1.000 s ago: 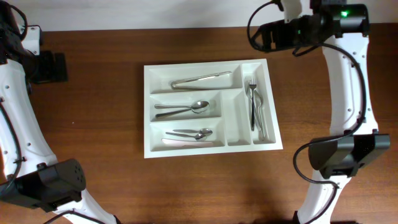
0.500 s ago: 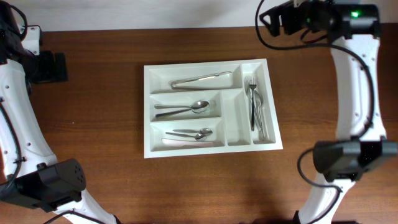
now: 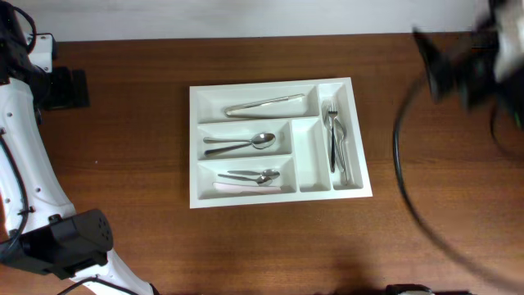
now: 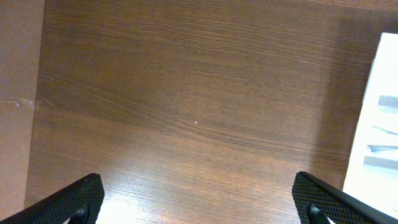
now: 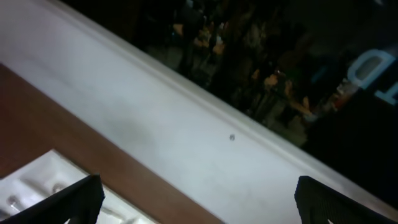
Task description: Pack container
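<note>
Container [image 3: 194, 147] holds cutlery [image 3: 262, 140]; left claw [image 4: 199, 202] and right claw [image 5: 199, 202] stand wide, empty. Packing appears complete; next, park arms.

- The container [image 3: 194, 147] lies on the table [image 3: 123, 205], well to the right of the left gripper [image 4: 199, 208] and left of the right gripper [image 5: 199, 208].
- Forks [image 3: 334, 139] lie in the narrow compartment on the right gripper's side.
- Spoons [image 3: 262, 140] lie in the wide compartments on the left gripper's side.
</note>
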